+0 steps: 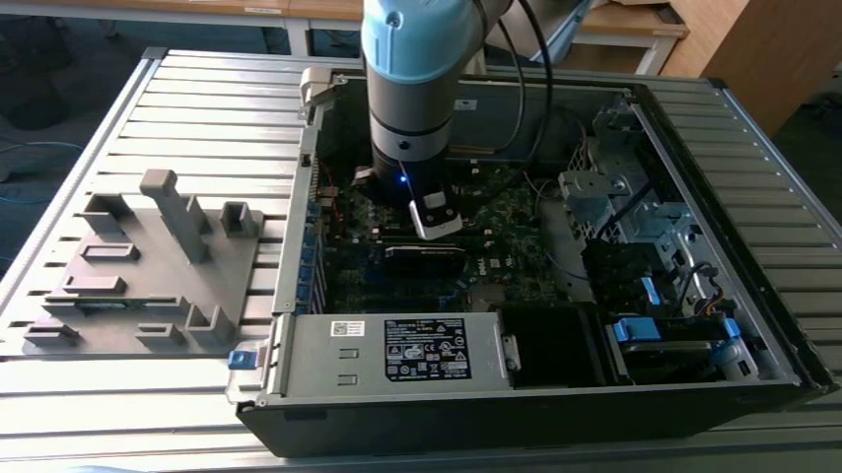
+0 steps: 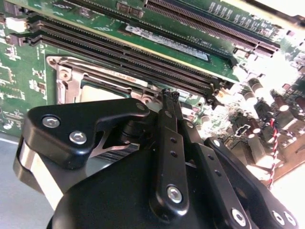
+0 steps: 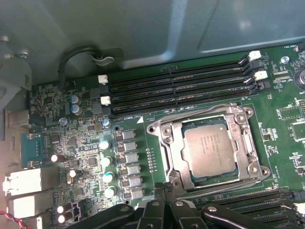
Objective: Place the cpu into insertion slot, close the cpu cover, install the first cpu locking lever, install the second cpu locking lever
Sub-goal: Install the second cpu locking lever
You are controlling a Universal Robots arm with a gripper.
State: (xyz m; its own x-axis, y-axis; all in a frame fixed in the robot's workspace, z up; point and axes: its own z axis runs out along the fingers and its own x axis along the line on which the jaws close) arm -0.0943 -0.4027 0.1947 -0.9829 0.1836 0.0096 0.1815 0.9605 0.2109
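The cpu [image 3: 210, 148] – flat, dull silver – sits in the insertion slot [image 3: 167, 143], and the shiny cpu cover [image 3: 248, 143] lies closed around it

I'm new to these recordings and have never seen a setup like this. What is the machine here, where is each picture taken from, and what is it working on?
The machine is one robot arm reaching down into an open computer case on a slatted metal table, with a grey fixture block beside it. The exterior view looks at the whole scene from off the arm. Both wrist views come from cameras riding on the arm. In the first wrist view, the cpu already sits in the insertion slot, with the cpu cover framing it. The black end effector sits close over the socket edge, its fingers together, gripping nothing that I can see.
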